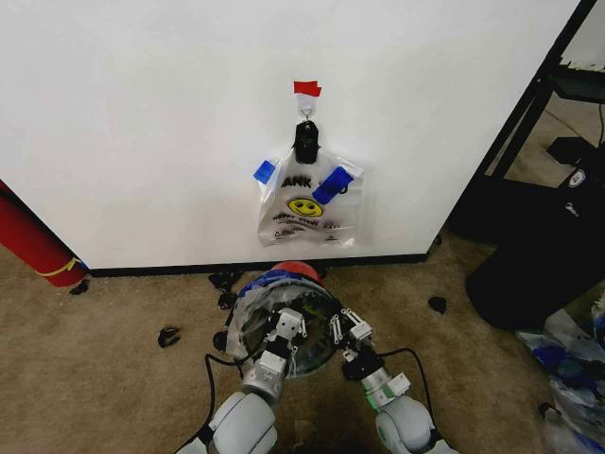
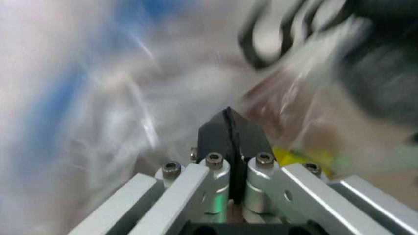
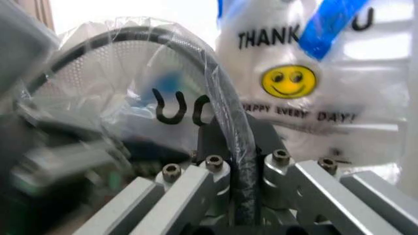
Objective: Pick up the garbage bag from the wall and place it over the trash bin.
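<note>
The garbage bag [image 1: 260, 307] lay draped over the trash bin [image 1: 301, 270], which stood on the carpeted floor [image 1: 113, 378] just in front of the wall [image 1: 142, 113]. Its crinkled film covered the bin's black mouth, with a blue tape patch at the far rim. The left gripper [image 1: 284, 331] was over the middle of the bin's mouth, its jaws closed together with clear film bunched around them, apparently pinching the bag to keep it taut. The right gripper [image 1: 348, 329] was at the right part of the rim, clamped on the bin's black edge with the plastic trapped beneath, as the right wrist view showed; this hold presumably seated the bag over the lip. The two grippers sat near each other, a spacing that likely spread the opening across the bin.

Above, a similar smiley bag [image 1: 307, 203] hung flat from a black clip [image 1: 305, 140] on a hook under a red tape piece [image 1: 306, 88]. A red cylinder [image 1: 33, 241] leaned at the far left.
</note>
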